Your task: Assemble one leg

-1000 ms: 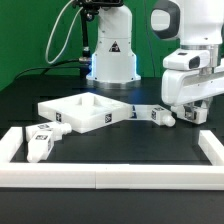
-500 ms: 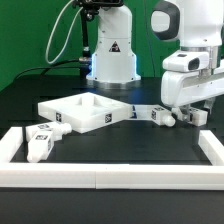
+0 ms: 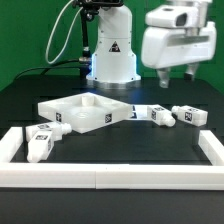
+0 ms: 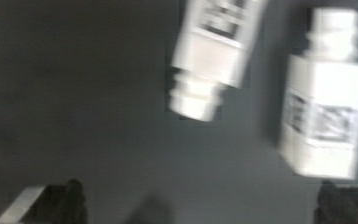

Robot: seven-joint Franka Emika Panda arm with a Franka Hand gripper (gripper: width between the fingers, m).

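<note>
Two white legs lie on the black table at the exterior view's right, one point(image 3: 157, 115) nearer the middle and one point(image 3: 189, 116) further right. Both show in the wrist view, one with its round peg end visible point(image 4: 211, 55) and one beside it point(image 4: 327, 100). My gripper point(image 3: 177, 74) hangs open and empty well above them. Its dark fingertips point(image 4: 60, 204) sit at the edge of the wrist view, with bare table between them point(image 4: 202, 208). Two more legs point(image 3: 42, 132) point(image 3: 39, 150) lie at the exterior view's left.
The large square white tabletop point(image 3: 62, 115) lies left of centre. The marker board point(image 3: 133, 108) lies between it and the right legs. A white raised border point(image 3: 110, 178) runs along the front and sides. The robot base point(image 3: 110, 60) stands behind.
My gripper was low down around the rightmost leg and has risen up and to the side. That leg stays lying on the table.
</note>
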